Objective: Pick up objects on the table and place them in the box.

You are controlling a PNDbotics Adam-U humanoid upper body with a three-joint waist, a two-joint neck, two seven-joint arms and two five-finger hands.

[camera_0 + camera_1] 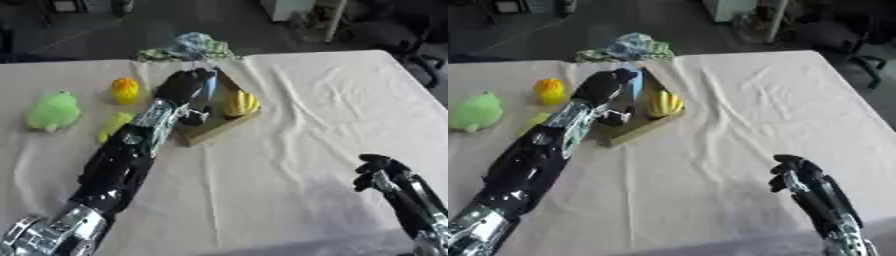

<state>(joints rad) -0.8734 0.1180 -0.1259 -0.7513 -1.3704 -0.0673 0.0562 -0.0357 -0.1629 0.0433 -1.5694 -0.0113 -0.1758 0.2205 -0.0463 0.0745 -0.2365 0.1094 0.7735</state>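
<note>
An open cardboard box (220,129) lies on the white tablecloth near the middle back. A yellow banana-like toy (241,103) rests inside it at the right. My left hand (182,85) reaches over the box's left part, its fingers curled against a light blue object (209,86) that stands upright in the box. Left of the box lie an orange-yellow duck toy (125,90), a green plush (52,110) and a yellow-green item (113,125) half hidden by my left forearm. My right hand (794,176) rests at the lower right, its fingers relaxed and holding nothing.
A blue-green bundle of cloth (194,46) lies at the table's far edge, just behind the box. The wrinkled white tablecloth (324,110) covers the whole visible table. Dark floor and furniture lie beyond the far edge.
</note>
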